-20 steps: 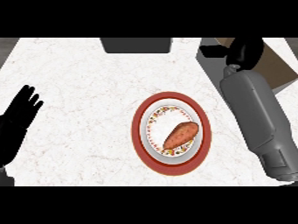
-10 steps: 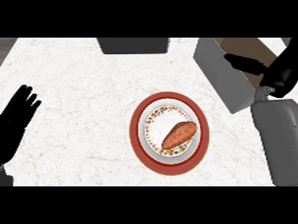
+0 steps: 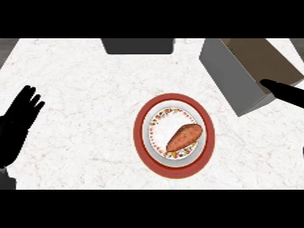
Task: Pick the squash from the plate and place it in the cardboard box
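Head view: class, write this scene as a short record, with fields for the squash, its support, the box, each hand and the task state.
target: squash, lying on the plate, no hand on it
support: plate, red rim, patterned inner ring
goal: cardboard box, open, up and right of the plate, apart from it
left hand: left hand, open, fingers up, resting at the left edge
right hand: right hand, partly in view by the box; contact unclear
task state: squash not yet picked
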### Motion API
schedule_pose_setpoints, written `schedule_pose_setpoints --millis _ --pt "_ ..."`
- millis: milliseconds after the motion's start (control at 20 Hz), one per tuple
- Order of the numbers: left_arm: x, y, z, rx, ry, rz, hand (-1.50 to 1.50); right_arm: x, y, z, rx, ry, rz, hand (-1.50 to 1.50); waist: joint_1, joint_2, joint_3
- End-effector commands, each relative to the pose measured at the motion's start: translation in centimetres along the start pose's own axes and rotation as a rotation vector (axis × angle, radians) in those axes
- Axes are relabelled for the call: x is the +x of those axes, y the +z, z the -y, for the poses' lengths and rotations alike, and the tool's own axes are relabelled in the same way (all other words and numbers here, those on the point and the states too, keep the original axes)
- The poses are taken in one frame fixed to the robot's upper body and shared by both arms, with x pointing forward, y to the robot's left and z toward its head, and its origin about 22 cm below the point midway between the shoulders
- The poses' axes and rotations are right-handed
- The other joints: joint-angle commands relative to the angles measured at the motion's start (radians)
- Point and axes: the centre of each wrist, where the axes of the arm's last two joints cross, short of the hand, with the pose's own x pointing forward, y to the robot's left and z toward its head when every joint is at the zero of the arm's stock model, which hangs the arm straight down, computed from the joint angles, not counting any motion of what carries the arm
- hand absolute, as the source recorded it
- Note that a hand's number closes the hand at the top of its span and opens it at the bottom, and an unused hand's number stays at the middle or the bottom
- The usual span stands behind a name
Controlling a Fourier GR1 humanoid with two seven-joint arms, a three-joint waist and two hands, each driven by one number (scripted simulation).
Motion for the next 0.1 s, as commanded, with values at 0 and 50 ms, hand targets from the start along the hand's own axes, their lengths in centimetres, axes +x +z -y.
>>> schedule_pose_setpoints --millis 0,50 --pt "-0.2 -0.9 0.6 -0.001 -0.016 0.007 0.00 -1.2 0.9 2.4 0.002 0.000 0.020 -1.50 0.003 0.002 0.000" --pt "-0.6 0.2 0.4 -0.020 0.005 -0.003 0.00 -1.2 1.9 3.6 0.007 0.022 0.020 -1.50 0.002 0.001 0.000"
